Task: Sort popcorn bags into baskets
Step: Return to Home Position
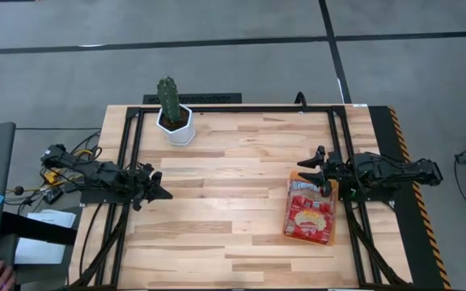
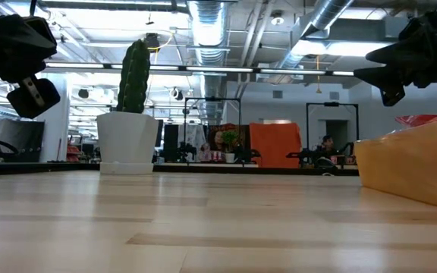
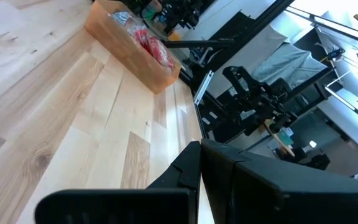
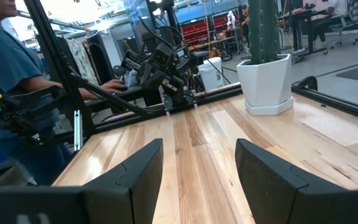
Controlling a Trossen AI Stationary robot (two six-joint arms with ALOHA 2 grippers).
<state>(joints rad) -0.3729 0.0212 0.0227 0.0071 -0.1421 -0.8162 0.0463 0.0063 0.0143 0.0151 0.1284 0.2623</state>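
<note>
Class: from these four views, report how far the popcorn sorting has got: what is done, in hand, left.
Done: the popcorn bags lie piled in the orange tray; none shows loose on the wooden table. In hand: nothing; the right end effector hangs open and empty by the tray, the left end effector over the table's left side. Left: apparently only parking the arms.

The pale wooden surface [image 1: 233,202] carries an orange tray [image 1: 307,241] near its right edge, packed with red popcorn bags [image 1: 310,214] lying flat and overlapping, and a cactus [image 1: 168,95] in a white pot [image 1: 176,129] near the far-left corner. The left gripper [image 1: 163,186] hangs over the surface's left side, well apart from the tray. The right gripper [image 1: 307,166] is just beside the tray's far end.
</note>
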